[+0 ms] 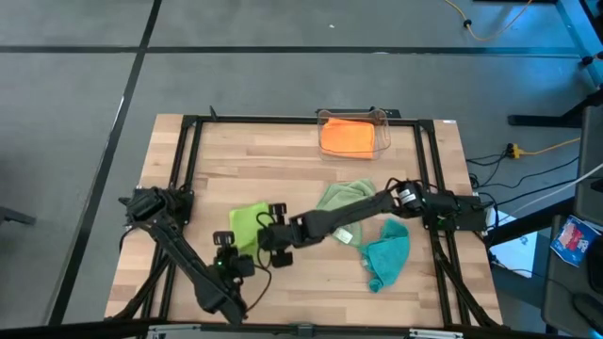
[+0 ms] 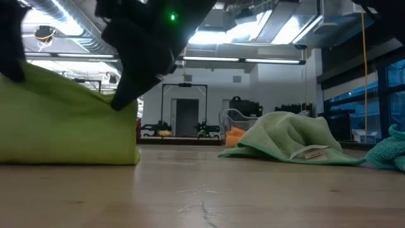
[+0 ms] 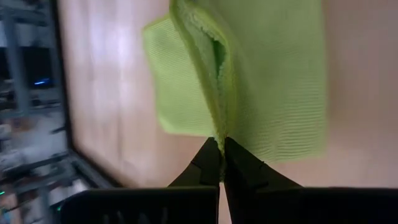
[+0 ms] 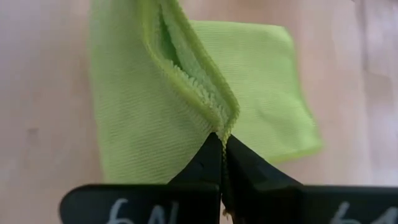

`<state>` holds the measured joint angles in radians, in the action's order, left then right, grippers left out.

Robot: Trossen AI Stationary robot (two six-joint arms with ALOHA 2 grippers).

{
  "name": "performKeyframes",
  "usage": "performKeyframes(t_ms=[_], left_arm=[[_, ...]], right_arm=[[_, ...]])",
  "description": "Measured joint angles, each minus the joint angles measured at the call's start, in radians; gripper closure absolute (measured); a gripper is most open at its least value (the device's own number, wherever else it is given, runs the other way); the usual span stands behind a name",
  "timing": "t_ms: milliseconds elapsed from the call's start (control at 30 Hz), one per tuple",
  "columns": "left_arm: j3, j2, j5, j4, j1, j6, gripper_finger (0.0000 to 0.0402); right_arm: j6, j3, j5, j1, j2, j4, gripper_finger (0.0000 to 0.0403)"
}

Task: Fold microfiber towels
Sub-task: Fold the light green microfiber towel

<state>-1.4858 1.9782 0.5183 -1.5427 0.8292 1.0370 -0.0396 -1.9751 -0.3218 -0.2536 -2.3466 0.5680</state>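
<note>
**Lime green towel pinched by both grippers, mid-fold**

Lime green towel [image 1: 247, 226] sits around 9 o'clock of the table [image 1: 283, 165] centre in the high view, and both arms are on it. The left gripper [image 3: 221, 163] has its fingers squeezed together on a doubled edge of the cloth, and you can see the two layers meeting right at the tips in the left wrist view. The right gripper [image 4: 222, 149] is doing the same thing, clamped tight on a folded corner with the fluffy inside of the fold showing above its tips. In the low view the towel is lifted at that edge, tent-like, with the rest resting on the wood.

Other cloths: the pale sage green towel [image 1: 341, 200] lies crumpled near the table centre, partly under the right arm, with its white tag [image 2: 311, 153] showing in the low view. The teal towel [image 1: 387, 251] is bunched up at about 4 o'clock. The orange towel [image 1: 347, 137] is at 12 o'clock, sitting inside the clear plastic bin [image 1: 382, 124].
</note>
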Motion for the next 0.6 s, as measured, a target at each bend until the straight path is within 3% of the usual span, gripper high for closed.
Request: performKeyframes(t_ms=[367, 467, 600], left_arm=[[0.213, 0.000, 0.019, 0.015, -0.090, -0.056, 0.0401], [0.241, 0.000, 0.019, 0.066, -0.110, -0.096, 0.0401], [0.252, 0.000, 0.022, 0.076, -0.138, -0.104, 0.0401]], right_arm=[[-0.071, 0.000, 0.041, 0.108, -0.001, -0.034, 0.0397], [-0.060, 0.000, 0.111, 0.135, -0.001, -0.033, 0.0395], [-0.024, 0.000, 0.140, 0.159, -0.002, -0.030, 0.0363]])
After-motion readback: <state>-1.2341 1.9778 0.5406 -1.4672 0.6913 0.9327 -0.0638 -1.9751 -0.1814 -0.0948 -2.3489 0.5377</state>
